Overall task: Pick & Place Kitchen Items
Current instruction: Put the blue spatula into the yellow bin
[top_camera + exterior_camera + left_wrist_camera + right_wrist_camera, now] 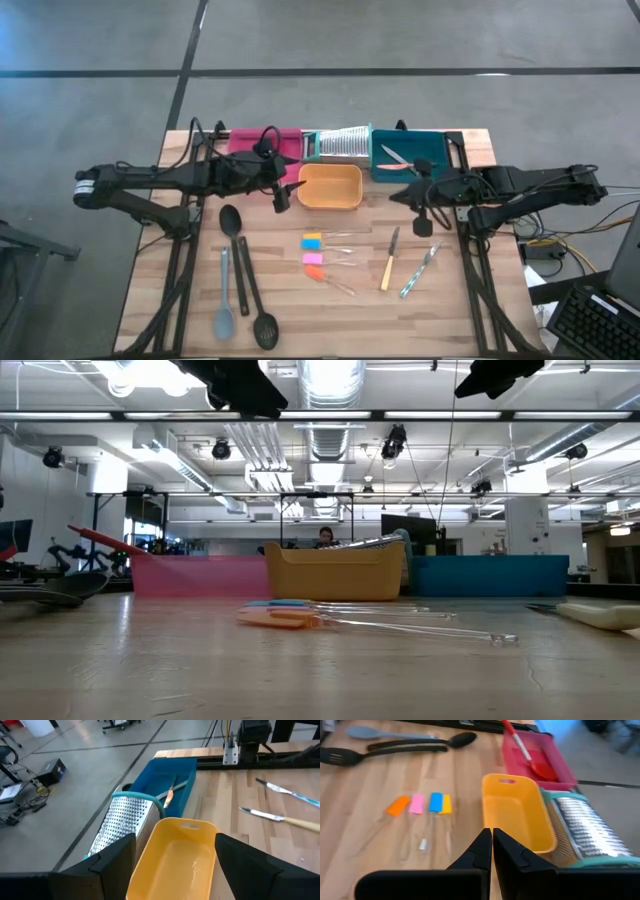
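My left gripper (283, 192) hangs open and empty over the near left end of the orange tray (172, 855). My right gripper (421, 215) is shut and empty above the table, right of the orange tray (517, 815). A black spoon (238, 250), a grey-blue spoon (223, 300) and a black slotted spoon (258, 315) lie on the table at the left. Tiny yellow-blue (312, 241), pink (313, 258) and orange (316, 272) pieces lie in the middle. A wood-handled knife (389, 262) and a light-blue-handled knife (418, 272) lie at the right. A red spoon (525, 752) lies in the pink tray.
The pink tray (250, 140), the silver ribbed grater (338, 145) and the teal tray (425, 165) stand along the far edge; the teal tray holds two small knife-like pieces (170, 792). The room behind the table shows in the low view.
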Robot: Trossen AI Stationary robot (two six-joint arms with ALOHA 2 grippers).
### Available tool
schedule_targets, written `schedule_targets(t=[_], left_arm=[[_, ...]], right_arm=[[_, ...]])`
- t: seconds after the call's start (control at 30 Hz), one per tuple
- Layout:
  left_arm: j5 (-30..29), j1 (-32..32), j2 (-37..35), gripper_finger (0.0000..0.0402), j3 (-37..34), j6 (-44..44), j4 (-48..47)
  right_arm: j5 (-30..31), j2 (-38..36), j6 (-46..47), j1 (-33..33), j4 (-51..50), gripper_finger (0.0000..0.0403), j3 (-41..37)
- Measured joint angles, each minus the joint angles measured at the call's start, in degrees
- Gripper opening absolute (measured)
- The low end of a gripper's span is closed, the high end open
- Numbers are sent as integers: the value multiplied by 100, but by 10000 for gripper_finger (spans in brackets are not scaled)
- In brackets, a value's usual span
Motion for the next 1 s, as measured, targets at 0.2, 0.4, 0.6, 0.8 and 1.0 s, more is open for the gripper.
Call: schedule_targets(t=[0.2, 0.4, 0.6, 0.8, 1.0], left_arm=[[2, 0, -9, 275, 100, -896, -6], [497, 0, -2, 275, 105, -797, -311], [1233, -640, 67, 263, 101, -404, -669], [817, -1477, 235, 256, 98, 308, -817], [829, -1705, 711, 255, 258, 93, -1348]], right_arm=[[238, 0, -27, 0, -42, 9, -2], [239, 0, -27, 0, -78, 9, -11], [239, 0, -29, 0, -76, 8, -13], [239, 0, -25, 0, -74, 8, -13], [236, 0, -27, 0, -69, 8, -13]])
